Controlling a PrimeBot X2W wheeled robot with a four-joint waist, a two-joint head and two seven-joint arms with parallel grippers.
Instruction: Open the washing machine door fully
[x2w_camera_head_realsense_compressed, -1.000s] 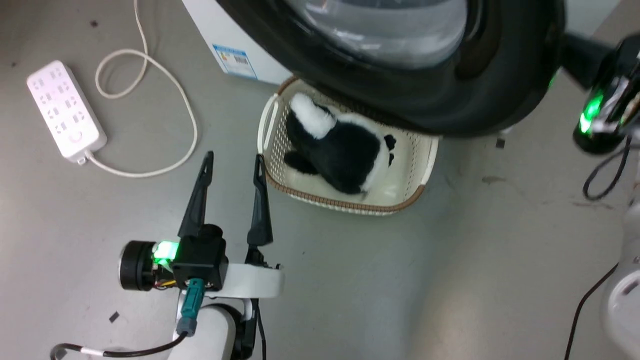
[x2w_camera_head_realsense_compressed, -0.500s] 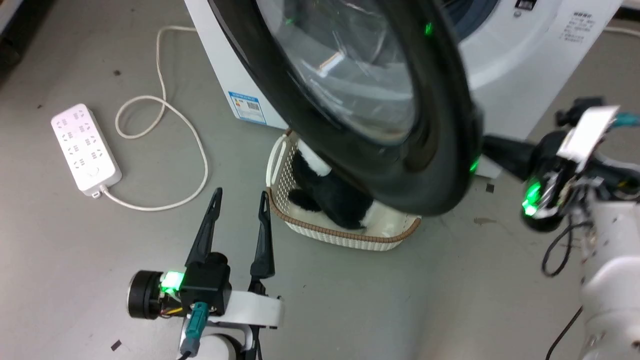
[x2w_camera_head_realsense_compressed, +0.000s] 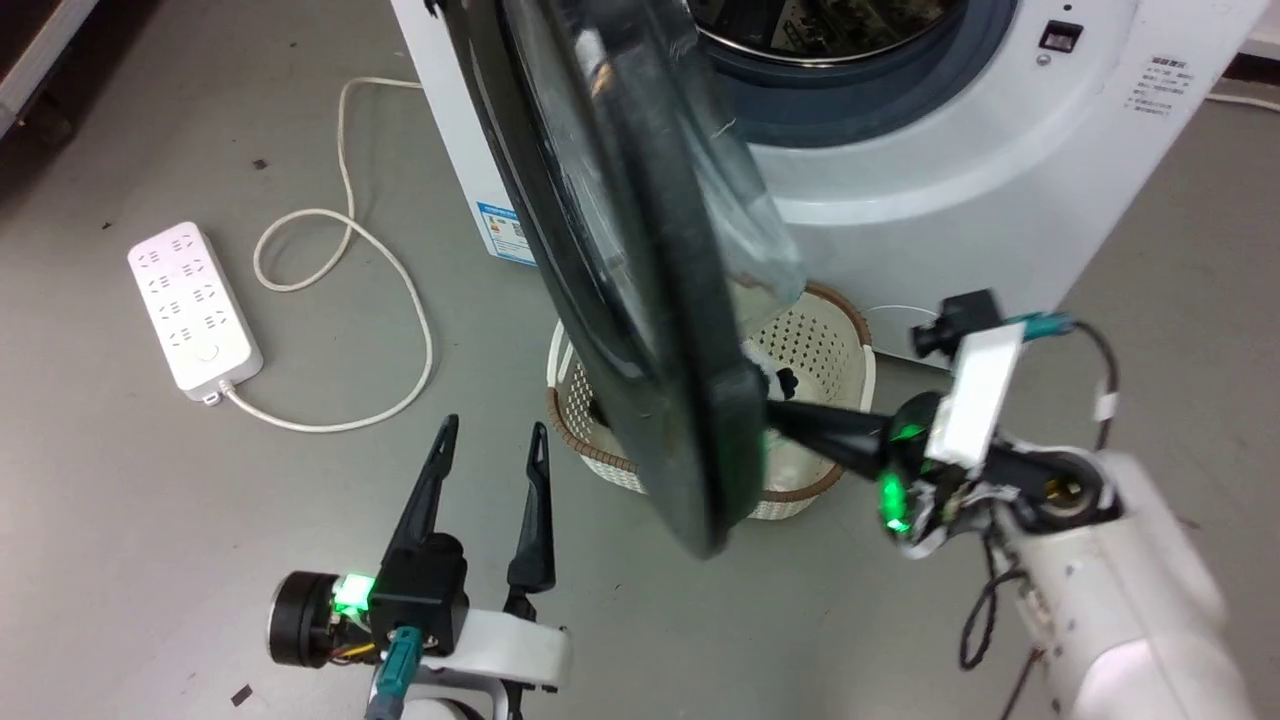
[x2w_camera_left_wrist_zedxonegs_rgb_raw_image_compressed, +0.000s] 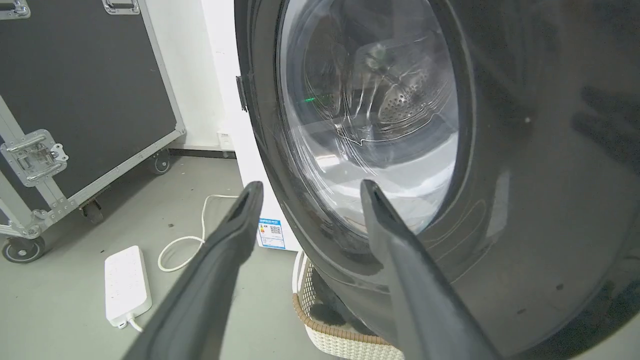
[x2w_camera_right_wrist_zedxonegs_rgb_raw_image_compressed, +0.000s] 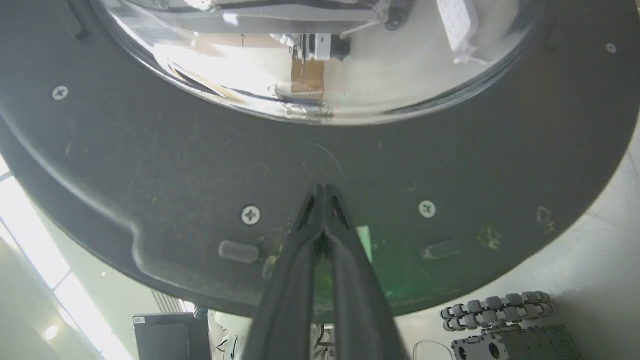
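Door swinging wider, I'm seeing it nearly edge-on now.
Left gripper (x2w_camera_head_realsense_compressed: 492, 445) hangs spread over the floor (x2w_camera_head_realsense_compressed: 150, 520); the washing machine door (x2w_camera_head_realsense_compressed: 640, 330), glossy black with bulging glass, stands out from the washing machine (x2w_camera_head_realsense_compressed: 960, 190) above the basket (x2w_camera_head_realsense_compressed: 830, 340), drum (x2w_camera_head_realsense_compressed: 820, 25) newly exposed; right gripper (x2w_camera_right_wrist_zedxonegs_rgb_raw_image_compressed: 324, 192) pressed together against its inner face.

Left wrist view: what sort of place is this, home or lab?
Probably a lab or workshop: a wheeled black flight case, a power strip loose on the bare grey floor, beside the washing machine.
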